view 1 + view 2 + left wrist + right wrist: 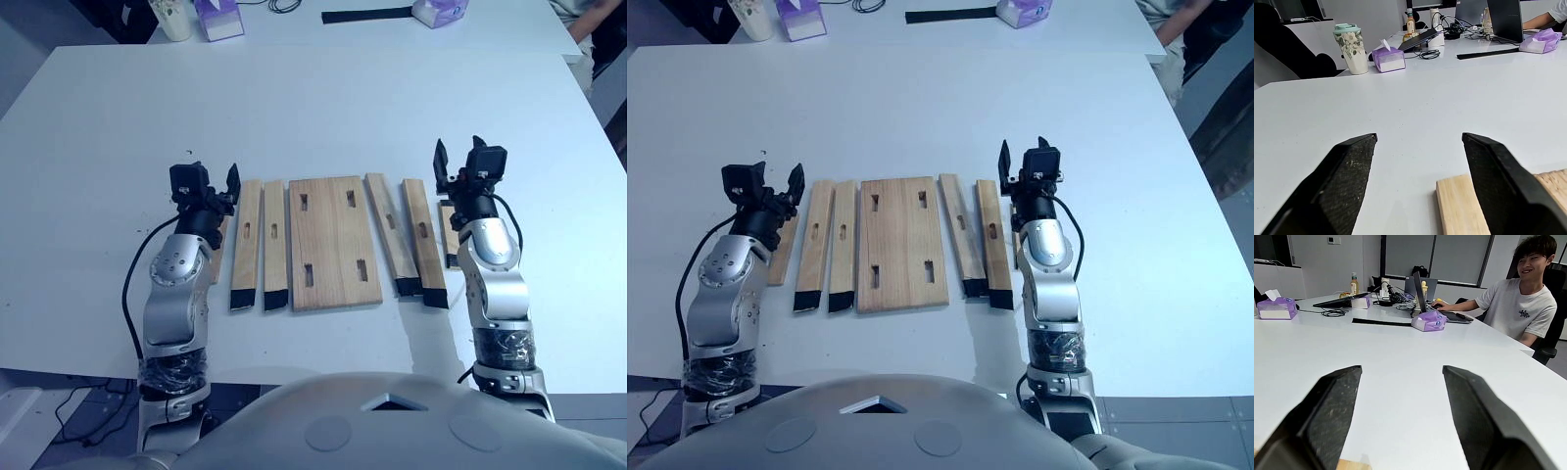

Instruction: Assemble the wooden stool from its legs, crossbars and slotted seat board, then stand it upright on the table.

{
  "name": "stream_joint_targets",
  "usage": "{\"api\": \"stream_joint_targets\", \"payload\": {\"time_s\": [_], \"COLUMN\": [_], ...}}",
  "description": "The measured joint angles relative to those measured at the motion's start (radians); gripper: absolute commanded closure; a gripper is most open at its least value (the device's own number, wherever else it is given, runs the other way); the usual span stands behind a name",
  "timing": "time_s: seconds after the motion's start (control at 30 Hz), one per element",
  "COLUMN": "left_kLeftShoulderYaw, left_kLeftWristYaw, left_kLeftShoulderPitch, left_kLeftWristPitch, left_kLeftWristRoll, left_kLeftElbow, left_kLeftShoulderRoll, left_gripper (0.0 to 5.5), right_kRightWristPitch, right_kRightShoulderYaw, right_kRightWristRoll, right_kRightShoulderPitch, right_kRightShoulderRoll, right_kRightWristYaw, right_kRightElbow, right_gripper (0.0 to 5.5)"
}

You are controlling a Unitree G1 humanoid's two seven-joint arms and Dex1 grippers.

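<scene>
Rectangular slotted wooden seat board [333,242] lies flat between black-tipped wooden slats [248,240], laid out for pickup; left gripper [212,181] and right gripper [458,157] both spread, empty.

I see pale, bare-looking wood on the seat board [333,242] and legs [247,240], matt black at their ends; the counter [294,108] is smooth white.
</scene>
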Motion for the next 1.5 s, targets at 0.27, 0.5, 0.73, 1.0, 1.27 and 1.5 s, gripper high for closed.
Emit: {"api": "stream_joint_targets", "payload": {"time_s": [0.27, 0.5, 0.73, 1.0, 1.27, 1.5], "left_kLeftShoulderYaw": [-0.003, -0.002, 0.011, 0.079, 0.129, 0.139], "left_kLeftWristYaw": [-0.008, -0.024, -0.028, -0.194, -0.412, -0.425], "left_kLeftShoulderPitch": [0.002, 0.001, 0.024, 0.067, 0.1, 0.111], "left_kLeftWristPitch": [0.014, 0.033, 0.045, 0.195, 0.5, 0.589], "left_kLeftWristRoll": [-0.001, -0.002, -0.003, -0.031, -0.18, -0.242], "left_kLeftElbow": [-0.006, -0.012, -0.032, -0.074, -0.209, -0.241], "left_kLeftShoulderRoll": [0.006, 0.029, 0.042, 0.273, 0.493, 0.506], "left_gripper": [2.28, 2.28, 2.28, 2.28, 2.28, 2.28], "right_kRightWristPitch": [0.009, 0.018, 0.02, 0.027, 0.027, 0.028], "right_kRightShoulderYaw": [0.008, 0.012, 0.014, 0.005, 0.01, 0.009], "right_kRightWristRoll": [-0.005, -0.009, -0.009, -0.013, -0.047, -0.048], "right_kRightShoulderPitch": [0.015, 0.037, 0.042, 0.105, 0.245, 0.25], "right_kRightShoulderRoll": [0.007, 0.027, 0.033, 0.052, 0.123, 0.12], "right_kRightWristYaw": [-0.006, -0.021, -0.021, -0.063, -0.155, -0.157], "right_kRightElbow": [-0.021, -0.038, -0.042, -0.112, -0.211, -0.23], "right_gripper": [2.45, 2.45, 2.45, 2.45, 2.45, 2.45]}}
